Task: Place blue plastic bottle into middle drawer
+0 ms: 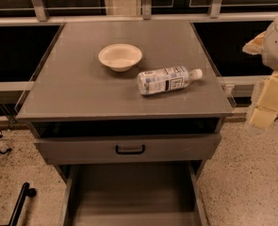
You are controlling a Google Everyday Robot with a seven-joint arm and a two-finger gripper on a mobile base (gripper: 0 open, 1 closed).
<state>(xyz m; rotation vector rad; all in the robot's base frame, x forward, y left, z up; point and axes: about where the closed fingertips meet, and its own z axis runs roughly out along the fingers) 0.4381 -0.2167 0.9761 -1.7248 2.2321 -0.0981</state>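
Observation:
The blue plastic bottle [167, 79] lies on its side on the grey cabinet top [82, 93], white cap pointing right, just right of a cream bowl [120, 56]. The middle drawer [131, 197] is pulled out at the bottom, showing a plain flat floor and low side walls. My gripper [265, 108] hangs at the right edge of the view, beside the cabinet and to the right of the bottle, well apart from it. Nothing shows in it.
A grey drawer front with a black handle [130, 149] sits above the open drawer, slightly pulled out. Dark windows and a rail [129, 19] run behind the cabinet. Black gear [20, 199] lies on the speckled floor at the left.

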